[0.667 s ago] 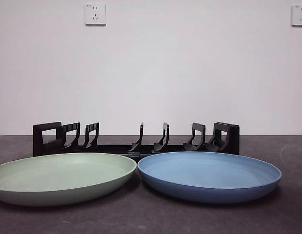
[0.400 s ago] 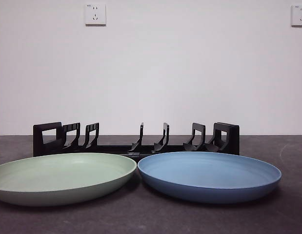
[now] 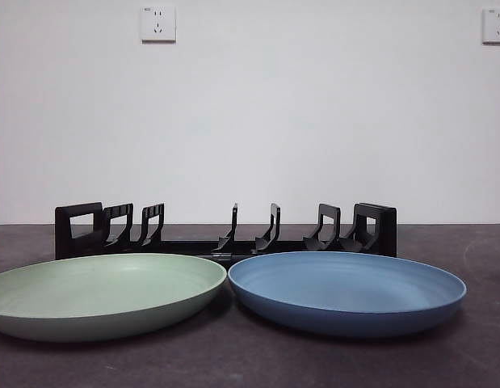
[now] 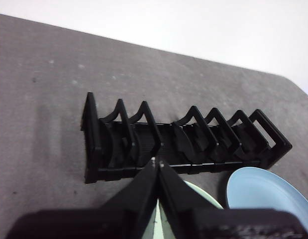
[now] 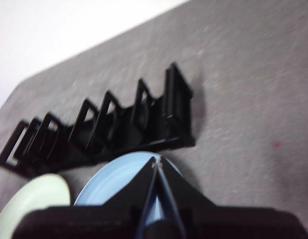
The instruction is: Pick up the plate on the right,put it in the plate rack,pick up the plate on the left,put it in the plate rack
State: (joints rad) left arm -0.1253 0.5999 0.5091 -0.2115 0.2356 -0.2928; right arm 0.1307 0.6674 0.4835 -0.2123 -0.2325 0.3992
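A white wall backs the dark table. The plate rack stands empty at the far side; the green plate lies near left, the blue plate near right. The right gripper hangs short of the blue plate, the left gripper short of the green, both with jaws pressed together. Nothing is picked yet; the right jaws must spread first.

Dark grey, slightly speckled table. Black plate rack lies directly on it, running lengthwise along the far side, prongs upright, no plate in it. Green plate lies flat on the table just in front of the rack's left half. Blue plate lies flat in front of its right half. Plate rims nearly touch below the rack's middle.
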